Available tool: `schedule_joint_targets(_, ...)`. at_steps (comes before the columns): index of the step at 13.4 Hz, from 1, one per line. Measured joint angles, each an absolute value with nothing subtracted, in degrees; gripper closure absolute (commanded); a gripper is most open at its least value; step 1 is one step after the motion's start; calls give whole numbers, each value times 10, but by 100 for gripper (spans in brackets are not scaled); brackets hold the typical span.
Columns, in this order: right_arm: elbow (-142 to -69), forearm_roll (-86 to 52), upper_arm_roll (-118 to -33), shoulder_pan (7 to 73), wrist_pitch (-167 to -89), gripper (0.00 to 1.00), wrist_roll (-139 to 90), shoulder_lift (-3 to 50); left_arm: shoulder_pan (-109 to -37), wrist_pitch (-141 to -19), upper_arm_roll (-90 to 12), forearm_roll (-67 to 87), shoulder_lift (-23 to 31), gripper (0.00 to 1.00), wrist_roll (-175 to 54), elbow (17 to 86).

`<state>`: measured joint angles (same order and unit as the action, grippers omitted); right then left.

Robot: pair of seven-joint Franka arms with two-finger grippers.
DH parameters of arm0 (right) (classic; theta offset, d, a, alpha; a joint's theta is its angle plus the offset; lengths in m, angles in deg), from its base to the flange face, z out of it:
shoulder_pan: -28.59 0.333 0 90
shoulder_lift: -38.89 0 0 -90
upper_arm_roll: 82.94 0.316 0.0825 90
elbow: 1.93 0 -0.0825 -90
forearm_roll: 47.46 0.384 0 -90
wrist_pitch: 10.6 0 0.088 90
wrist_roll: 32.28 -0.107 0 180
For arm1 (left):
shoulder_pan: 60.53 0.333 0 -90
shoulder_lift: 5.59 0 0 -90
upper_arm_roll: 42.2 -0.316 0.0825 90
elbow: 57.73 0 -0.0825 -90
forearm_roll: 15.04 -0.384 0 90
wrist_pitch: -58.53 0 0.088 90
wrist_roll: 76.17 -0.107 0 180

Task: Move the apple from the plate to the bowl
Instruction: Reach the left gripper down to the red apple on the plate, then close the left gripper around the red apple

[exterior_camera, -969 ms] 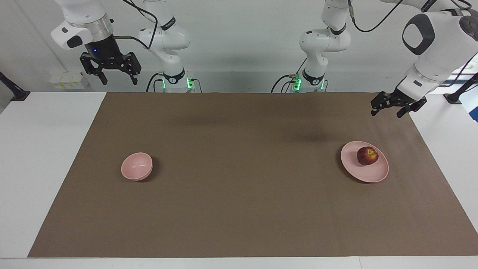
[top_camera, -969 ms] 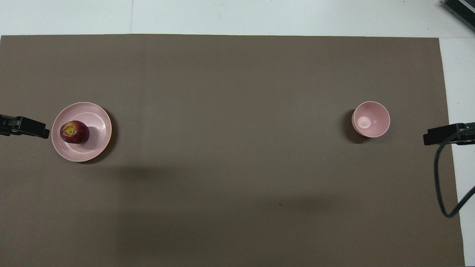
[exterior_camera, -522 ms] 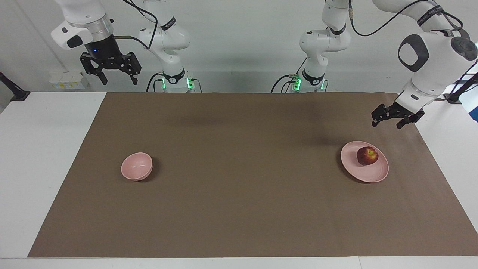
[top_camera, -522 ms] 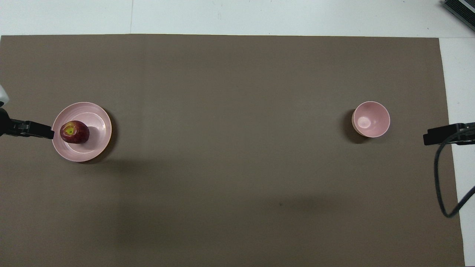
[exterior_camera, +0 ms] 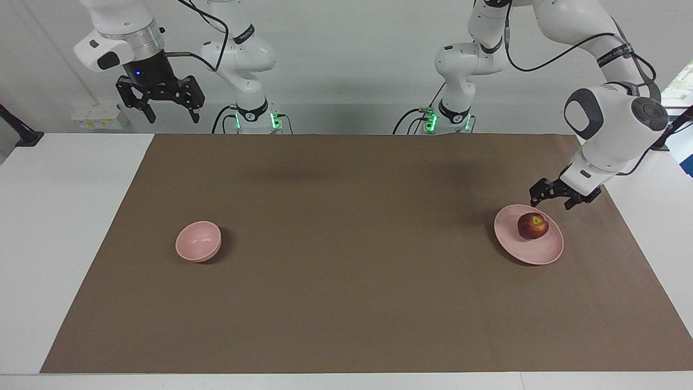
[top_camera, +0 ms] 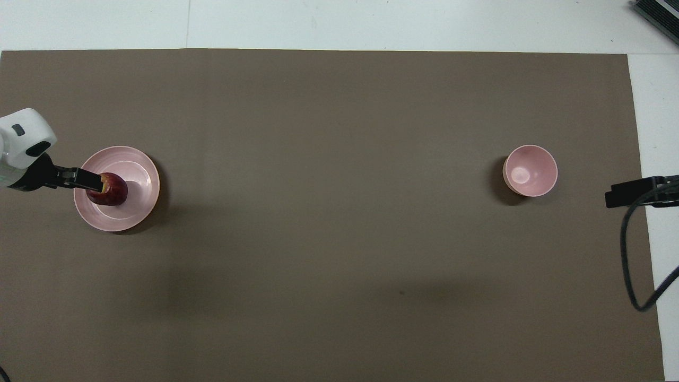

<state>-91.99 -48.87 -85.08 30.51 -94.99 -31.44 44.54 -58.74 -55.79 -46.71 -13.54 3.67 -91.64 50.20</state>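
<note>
The small round dark red apple (exterior_camera: 533,226) lies on the wide pale pink plate (exterior_camera: 528,250); it looks firm, smooth and light, so I would take it across its widest part. The left pincer (exterior_camera: 556,194) hangs wide open above the plate's rim, and the right pincer (exterior_camera: 160,102) waits wide open, well apart from the plate.

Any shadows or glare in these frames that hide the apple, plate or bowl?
Facing view: the apple, plate and bowl are evenly lit, each with a small soft shadow. Overhead view: the left gripper covers part of the apple; a faint glint marks the bowl's bottom.

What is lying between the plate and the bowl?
Nothing: only bare brown cloth lies between the plate and the bowl, clearest in the overhead view.
</note>
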Motion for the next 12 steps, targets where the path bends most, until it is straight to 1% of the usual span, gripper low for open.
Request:
schedule_joint_targets(3,-920,-489,-851,305,-950,0,-314,445,-587,-600,-467,-135,59,0,-916,514)
schedule_joint_targets(6,-920,-489,-851,305,-950,0,-314,445,-587,-666,-467,-135,73,0,-916,545)
schedule_joint_targets(12,-920,-489,-851,305,-950,0,-314,445,-589,-701,-464,-135,81,0,-916,567)
